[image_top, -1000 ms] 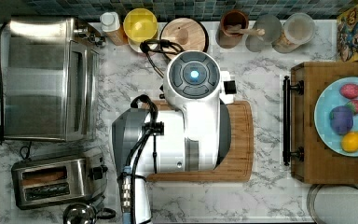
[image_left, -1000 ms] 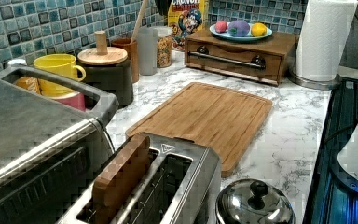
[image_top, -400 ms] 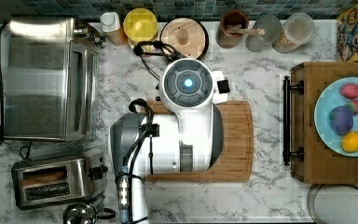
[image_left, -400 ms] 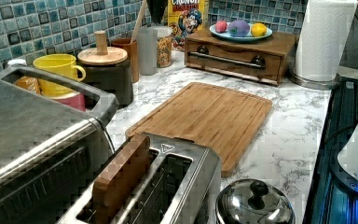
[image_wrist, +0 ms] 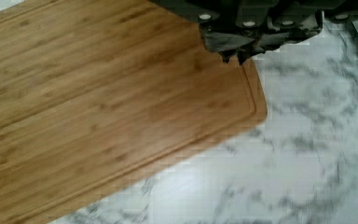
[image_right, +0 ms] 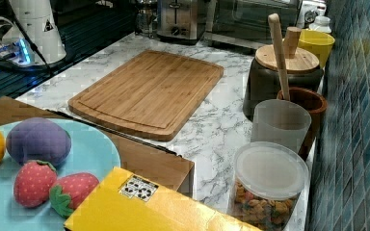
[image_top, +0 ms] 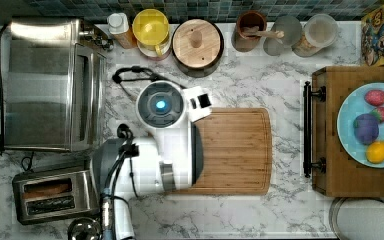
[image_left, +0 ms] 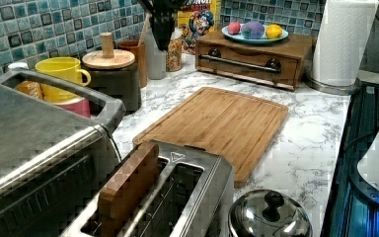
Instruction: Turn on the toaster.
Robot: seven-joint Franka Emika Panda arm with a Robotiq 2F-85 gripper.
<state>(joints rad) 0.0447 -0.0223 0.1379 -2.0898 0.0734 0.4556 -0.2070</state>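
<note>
The toaster (image_top: 55, 195) stands at the top view's lower left, a brown slice in one of its two slots. It is close up in the left view (image_left: 192, 192), with the slice (image_left: 128, 187) sticking up, and its black lever end (image_right: 179, 21) faces the right view. My gripper (image_wrist: 237, 57) hangs shut and empty over the corner of the cutting board (image_wrist: 98, 102), above the marble counter. In the left view the gripper (image_left: 164, 42) is a dark shape high up near the back jars. My white arm (image_top: 162, 135) covers it from above, and the toaster's lever end too.
A large steel toaster oven (image_top: 50, 85) sits behind the toaster in the top view. A steel pot lid (image_left: 269, 217) lies beside the toaster. A yellow mug (image_top: 151, 25), a wood-lidded canister (image_top: 196, 42) and jars line the tiled wall. A wooden drawer box (image_top: 350, 180) carries a fruit plate.
My arm has swung toward the top view's left, off the middle of the cutting board. The gripper has come into the left view's top edge.
</note>
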